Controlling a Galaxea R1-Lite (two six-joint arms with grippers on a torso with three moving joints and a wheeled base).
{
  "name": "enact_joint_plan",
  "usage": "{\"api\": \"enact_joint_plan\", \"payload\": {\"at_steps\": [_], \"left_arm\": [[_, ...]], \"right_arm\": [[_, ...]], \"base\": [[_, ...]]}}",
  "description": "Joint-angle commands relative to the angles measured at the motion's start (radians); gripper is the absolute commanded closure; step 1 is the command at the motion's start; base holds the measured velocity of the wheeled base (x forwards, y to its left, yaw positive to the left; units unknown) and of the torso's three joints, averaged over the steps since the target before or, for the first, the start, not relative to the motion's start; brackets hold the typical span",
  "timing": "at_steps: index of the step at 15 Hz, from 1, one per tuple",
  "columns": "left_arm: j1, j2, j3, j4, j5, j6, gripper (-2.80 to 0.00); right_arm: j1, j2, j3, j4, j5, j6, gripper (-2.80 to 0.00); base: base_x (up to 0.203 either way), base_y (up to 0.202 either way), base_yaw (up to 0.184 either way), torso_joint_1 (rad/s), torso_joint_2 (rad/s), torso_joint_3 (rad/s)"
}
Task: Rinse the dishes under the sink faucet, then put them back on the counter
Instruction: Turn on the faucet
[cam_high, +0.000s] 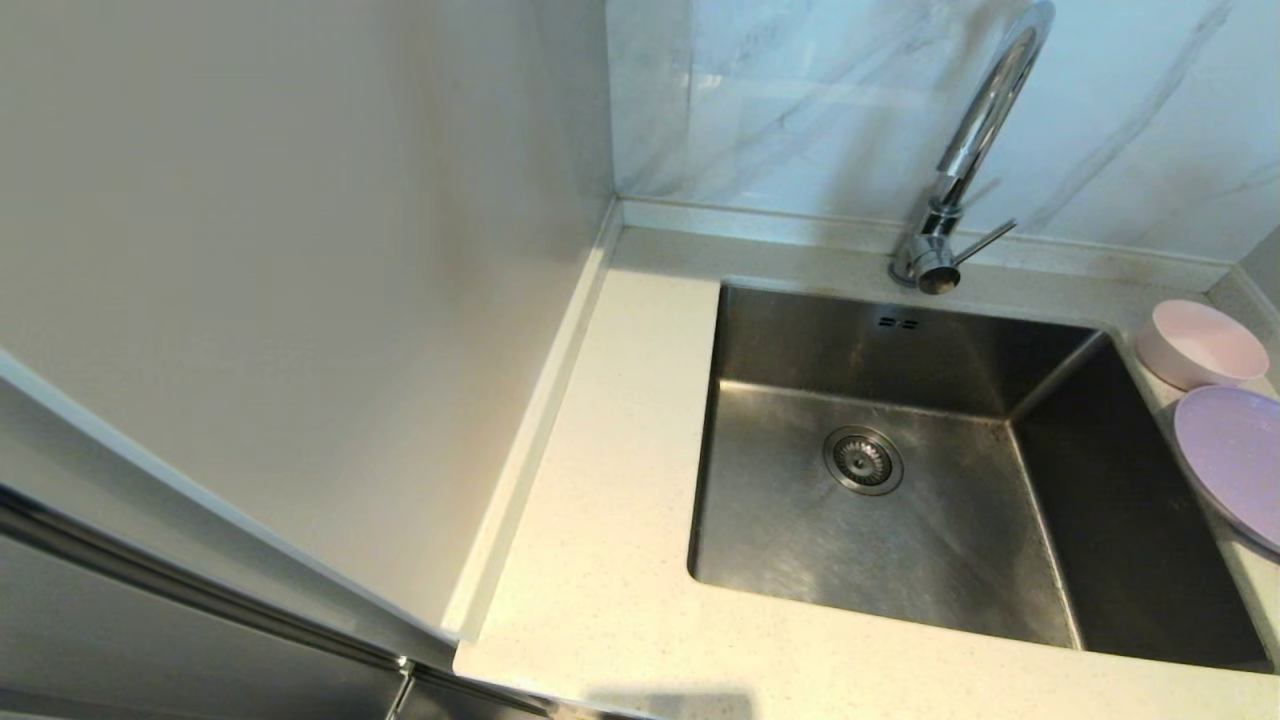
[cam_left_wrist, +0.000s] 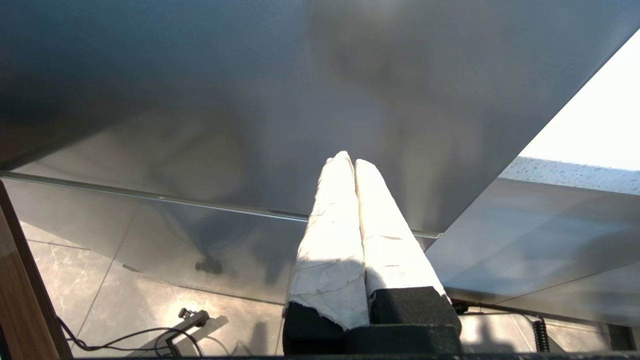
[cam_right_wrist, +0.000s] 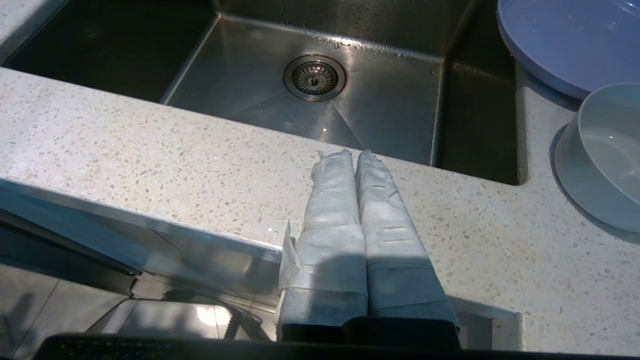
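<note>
A: Where do the dishes sit?

B: Seen from the head camera, on the bench (cam_high: 600, 520) at three o'clock of the sink (cam_high: 900, 480). The pink bowl (cam_high: 1200, 345) stands upright at about two o'clock of the drain strainer (cam_high: 863, 460), near the rear corner. The lavender plate (cam_high: 1235, 460) lies flat just in front of it, at about three o'clock, touching or nearly touching the bowl's side; I cannot tell which.

A: A third dish?

B: Only the right wrist camera shows it: a pale greyish bowl (cam_right_wrist: 602, 152) on the speckled bench, just beside the lavender plate (cam_right_wrist: 565, 42), with the sink's corner near it.

A: The faucet?

B: The chrome faucet (cam_high: 965, 160) rises from its round base at twelve o'clock of the basin, on the strip of bench in front of the marble wall (cam_high: 800, 100). Its thin lever points toward three o'clock. The basin holds no dish.

A: And the arms?

B: Neither appears in the head view. The right gripper (cam_right_wrist: 354, 156) hangs over the front edge of the bench, its taped fingers (cam_right_wrist: 332, 200) pressed together, holding nothing and aimed toward the sink. The left gripper (cam_left_wrist: 352, 162) is above bench level in front of a dull metal panel (cam_left_wrist: 250, 100), with tiled floor (cam_left_wrist: 75, 280) beneath; its white-wrapped fingers (cam_left_wrist: 330, 225) also meet, with nothing between them.
</note>
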Motion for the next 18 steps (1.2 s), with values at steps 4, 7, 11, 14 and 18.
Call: {"api": "enact_joint_plan", "payload": {"at_steps": [4, 7, 11, 14, 18], "left_arm": [[0.0, 0.0, 0.0, 0.0, 0.0, 0.0, 0.0], [0.0, 0.0, 0.0, 0.0, -0.001, 0.0, 0.0], [0.0, 0.0, 0.0, 0.0, -0.001, 0.0, 0.0], [0.0, 0.0, 0.0, 0.0, 0.001, 0.0, 0.0], [0.0, 0.0, 0.0, 0.0, -0.001, 0.0, 0.0]], "right_arm": [[0.0, 0.002, 0.008, 0.0, 0.0, 0.0, 0.0], [0.0, 0.002, 0.008, 0.0, 0.0, 0.0, 0.0], [0.0, 0.002, 0.008, -0.002, 0.0, 0.0, 0.0], [0.0, 0.002, 0.008, -0.001, 0.0, 0.0, 0.0], [0.0, 0.002, 0.008, 0.0, 0.0, 0.0, 0.0]], "base": [[0.0, 0.0, 0.0, 0.0, 0.0, 0.0], [0.0, 0.0, 0.0, 0.0, 0.0, 0.0], [0.0, 0.0, 0.0, 0.0, 0.0, 0.0], [0.0, 0.0, 0.0, 0.0, 0.0, 0.0], [0.0, 0.0, 0.0, 0.0, 0.0, 0.0]]}}
